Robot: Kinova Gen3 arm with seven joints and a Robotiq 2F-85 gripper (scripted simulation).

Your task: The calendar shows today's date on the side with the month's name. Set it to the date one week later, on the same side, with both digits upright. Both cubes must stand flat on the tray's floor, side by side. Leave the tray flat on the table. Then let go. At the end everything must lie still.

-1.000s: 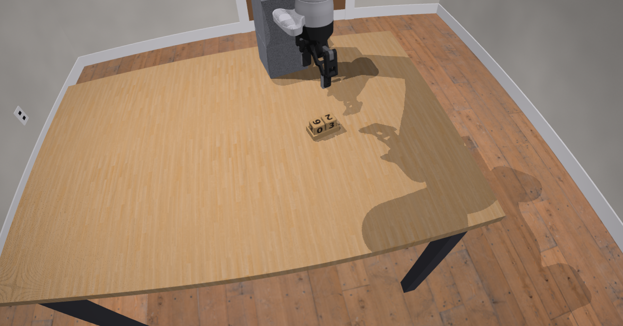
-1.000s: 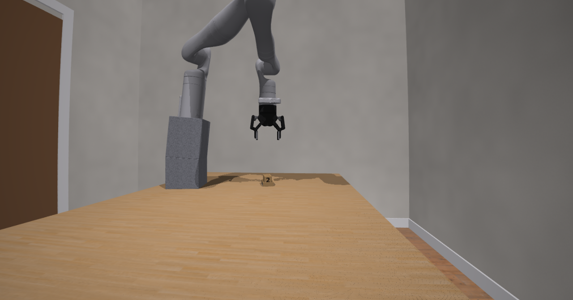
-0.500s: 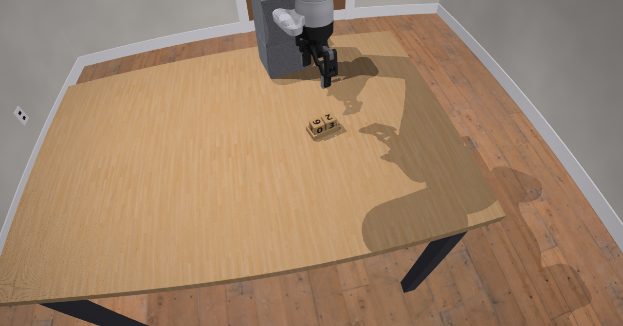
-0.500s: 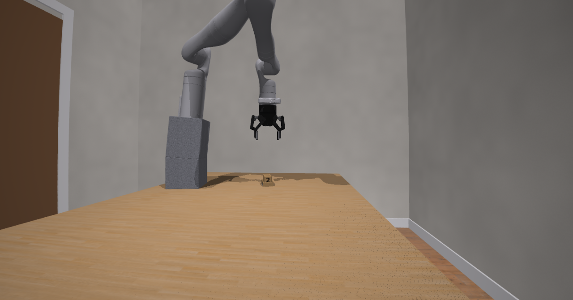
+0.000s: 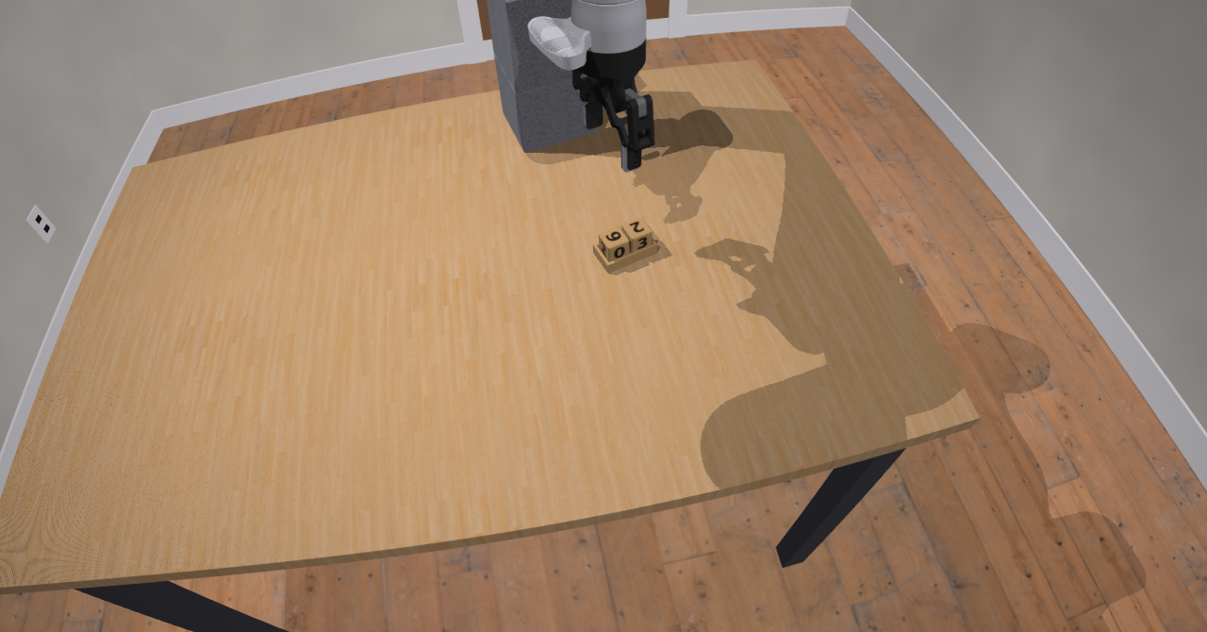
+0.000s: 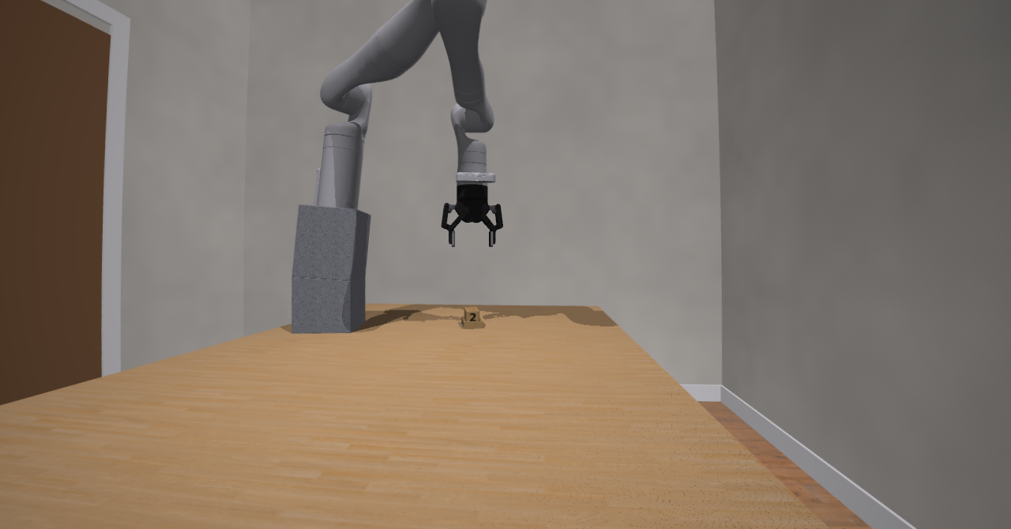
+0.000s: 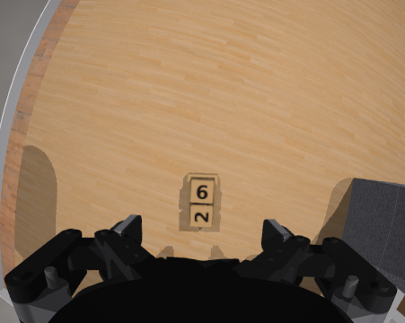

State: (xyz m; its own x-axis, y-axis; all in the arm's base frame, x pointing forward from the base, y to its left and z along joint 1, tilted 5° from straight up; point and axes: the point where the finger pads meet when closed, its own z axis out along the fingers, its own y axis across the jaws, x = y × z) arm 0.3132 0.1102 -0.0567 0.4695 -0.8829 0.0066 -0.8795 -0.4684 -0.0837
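A small wooden tray [image 5: 633, 257] [image 6: 471, 324] [image 7: 203, 175] stands flat on the table with two cubes side by side in it. In the top view, the left cube [image 5: 620, 252] [image 7: 202, 192] shows 0 on its near face and a 6 or 9 on top. Its outer end shows an upright 2 in the exterior view. The right cube [image 5: 642, 242] [image 7: 201, 216] shows 3 on its near face and 2 on top. Both near digits look upright. No month's name is legible. My gripper [image 5: 611, 142] [image 6: 471, 241] [image 7: 202, 231] is open and empty, pointing down, high above the tray.
The grey pedestal [image 5: 548, 91] [image 6: 325, 272] [image 7: 382, 224] of the arm stands at the table's back edge, behind and left of the tray in the top view. The wooden table [image 5: 379, 332] [image 6: 424, 413] [image 7: 256, 112] bears the arm's shadows to the right of the tray.
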